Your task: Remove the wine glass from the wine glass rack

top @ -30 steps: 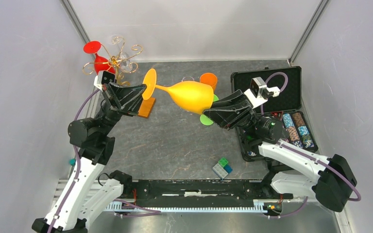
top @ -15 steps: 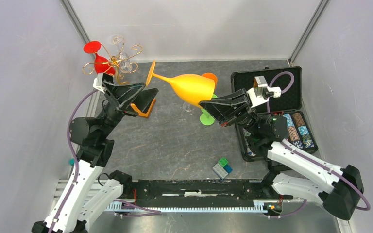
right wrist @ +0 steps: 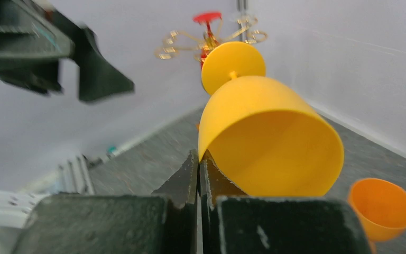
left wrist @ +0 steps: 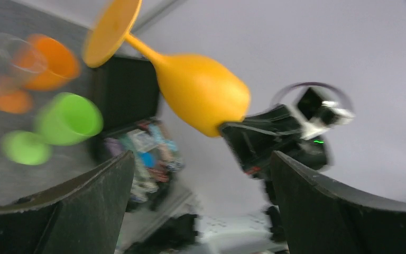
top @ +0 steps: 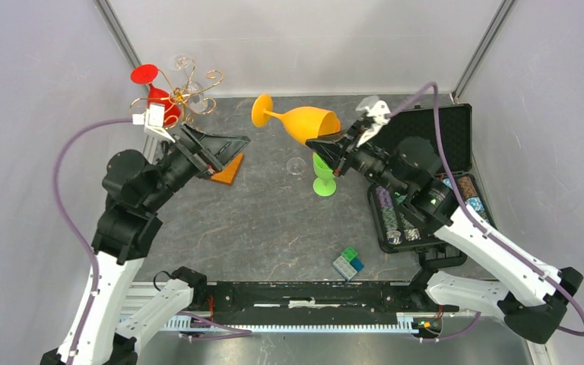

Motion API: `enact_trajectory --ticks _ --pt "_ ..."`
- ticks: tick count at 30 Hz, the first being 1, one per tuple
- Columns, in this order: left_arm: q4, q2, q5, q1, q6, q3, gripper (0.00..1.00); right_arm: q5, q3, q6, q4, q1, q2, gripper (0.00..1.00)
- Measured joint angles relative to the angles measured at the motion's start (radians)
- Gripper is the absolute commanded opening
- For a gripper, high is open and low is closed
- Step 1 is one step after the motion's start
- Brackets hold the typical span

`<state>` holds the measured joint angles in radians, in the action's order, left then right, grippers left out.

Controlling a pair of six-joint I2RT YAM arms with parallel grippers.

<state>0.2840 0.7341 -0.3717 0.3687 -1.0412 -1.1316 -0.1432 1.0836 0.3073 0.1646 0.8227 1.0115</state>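
Note:
The yellow wine glass (top: 304, 122) (left wrist: 201, 98) (right wrist: 269, 132) hangs in the air over the middle back of the table, lying on its side with its foot toward the rack. My right gripper (top: 309, 142) (right wrist: 199, 156) is shut on its rim, one finger inside the bowl. My left gripper (top: 242, 148) (left wrist: 202, 156) stands open, apart from the glass, nothing between its fingers. The gold wire wine glass rack (top: 179, 95) (right wrist: 211, 37) stands at the back left on an orange base (top: 228, 171), with a red glass (top: 156, 95) and a clear glass (top: 186, 76) hanging on it.
A green glass (top: 322, 171) and a small clear glass (top: 296, 166) stand mid-table below the held glass. An orange cup (right wrist: 383, 206) stands close by. An open black case (top: 426, 122) with poker chips (top: 464, 198) lies at the right. Small blocks (top: 347, 262) lie near the front.
My left gripper opened and let go of the glass's foot, then moved down. My right gripper closed on the rim and carried the glass toward the back.

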Motion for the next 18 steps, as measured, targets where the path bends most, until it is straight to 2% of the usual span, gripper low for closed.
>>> enact_trajectory --ticks 4,7,12,18 --pt "0.271 0.034 0.216 0.000 0.302 -0.154 1.00 0.020 0.103 -0.169 -0.237 0.008 0.070 0.00" --pt "0.392 0.013 0.379 0.000 0.419 -0.170 1.00 0.035 0.114 -0.275 -0.393 0.016 0.109 0.00" --pt "0.471 -0.044 0.574 -0.001 0.500 -0.165 1.00 0.048 0.168 -0.381 -0.596 0.035 0.233 0.00" --pt "0.470 -0.075 0.662 -0.001 0.528 -0.134 1.00 0.079 0.254 -0.420 -0.733 0.072 0.376 0.00"
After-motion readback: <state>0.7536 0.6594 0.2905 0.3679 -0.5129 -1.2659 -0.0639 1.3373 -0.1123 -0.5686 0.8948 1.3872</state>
